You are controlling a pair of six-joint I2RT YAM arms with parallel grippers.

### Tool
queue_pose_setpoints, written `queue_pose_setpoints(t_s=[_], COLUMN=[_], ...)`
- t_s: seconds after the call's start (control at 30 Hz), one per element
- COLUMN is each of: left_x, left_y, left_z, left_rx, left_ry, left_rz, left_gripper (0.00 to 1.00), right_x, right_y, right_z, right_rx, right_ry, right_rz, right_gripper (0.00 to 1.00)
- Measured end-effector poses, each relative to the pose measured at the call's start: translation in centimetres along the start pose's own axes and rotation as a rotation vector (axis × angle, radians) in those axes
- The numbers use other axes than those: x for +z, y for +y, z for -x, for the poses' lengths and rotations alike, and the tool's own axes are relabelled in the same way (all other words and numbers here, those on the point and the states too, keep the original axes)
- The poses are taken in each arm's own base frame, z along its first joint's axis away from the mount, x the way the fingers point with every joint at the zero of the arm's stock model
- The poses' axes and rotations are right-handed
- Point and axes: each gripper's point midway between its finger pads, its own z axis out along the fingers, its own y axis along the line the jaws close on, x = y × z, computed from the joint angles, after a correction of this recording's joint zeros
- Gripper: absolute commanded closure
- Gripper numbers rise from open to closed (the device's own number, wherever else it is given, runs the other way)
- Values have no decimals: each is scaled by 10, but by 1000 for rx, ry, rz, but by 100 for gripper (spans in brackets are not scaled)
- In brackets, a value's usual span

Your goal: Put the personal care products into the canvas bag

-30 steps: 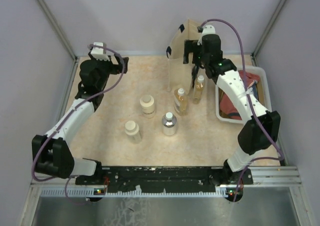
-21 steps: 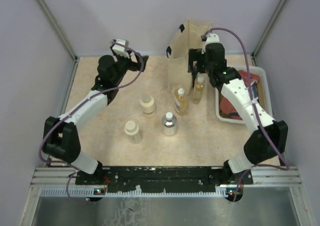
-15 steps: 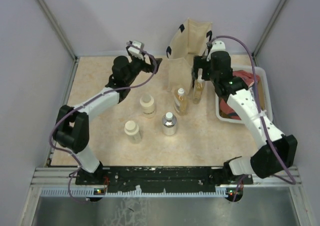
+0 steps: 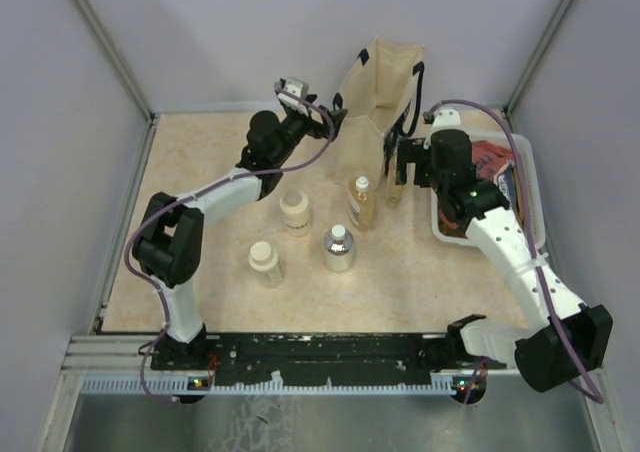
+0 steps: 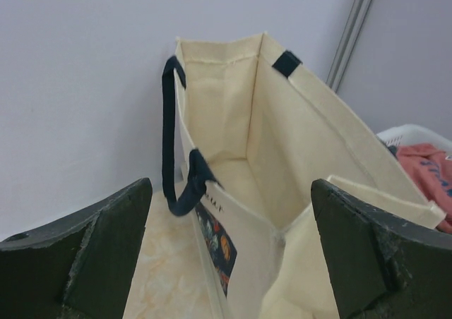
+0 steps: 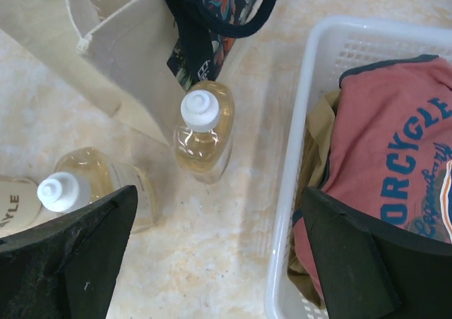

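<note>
The canvas bag (image 4: 372, 97) stands upright at the far edge of the worktop (image 4: 400, 272), right of the middle. Its mouth is open, and a navy handle (image 5: 167, 121) hangs down its side. A dark patterned tag (image 6: 212, 19) hangs from it.

All five products stand upright on the worktop, outside the bag. The right amber bottle (image 6: 203, 132) is just beside the bag's near right corner, under the tag; whether it touches the cloth cannot be told. The left amber bottle (image 4: 361, 204) stands near it, toward the middle of the worktop. The clear bottle (image 4: 339, 248) is closer to the near edge. The far jar (image 4: 294, 212) is left of the left amber bottle, and the near jar (image 4: 264, 262) lies further toward the near left corner. These three stand apart from one another.

The left jaws are spread wide and hold nothing. They sit near the bag's left side, high enough that the wrist view looks into the open mouth. The right jaws are also wide apart and empty. They hang over the strip between the bag and a white tub (image 6: 300, 107), with the right amber bottle just ahead of their tips. The tub sits at the right edge toward the far right corner and holds a red shirt (image 6: 395, 149).
</note>
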Motion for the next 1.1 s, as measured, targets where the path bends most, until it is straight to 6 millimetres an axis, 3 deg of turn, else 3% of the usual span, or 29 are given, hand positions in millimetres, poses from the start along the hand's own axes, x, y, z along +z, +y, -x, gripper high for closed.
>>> queue_pose_setpoints(t_s=[0.27,0.43,0.57,0.67,0.73,1.1], left_x=[40,56,54,53,54,52], left_y=[-15,-7,8,16,20,24], left_z=[37,14,-16,-22,-19,-29], left_rx=[29,54,84,95,102,120], left_ry=[-81,-9,95,128,136,209], left_rz=[11,83,176,223,246,273], left_gripper=[1,1,1,1,6,56], right_x=[0,0,-2,-3,-5,-6], right_y=[-8,-9,-10,-10,-10,-11], right_z=[-22,-31,-33,-32,-32,-32], right_rx=[-15,-21,-22,-21,-20,-19], right_ry=[53,79,83,78,75,75], right_rz=[-36,-39,-40,-39,-39,-39], right_gripper=[1,1,1,1,1,1])
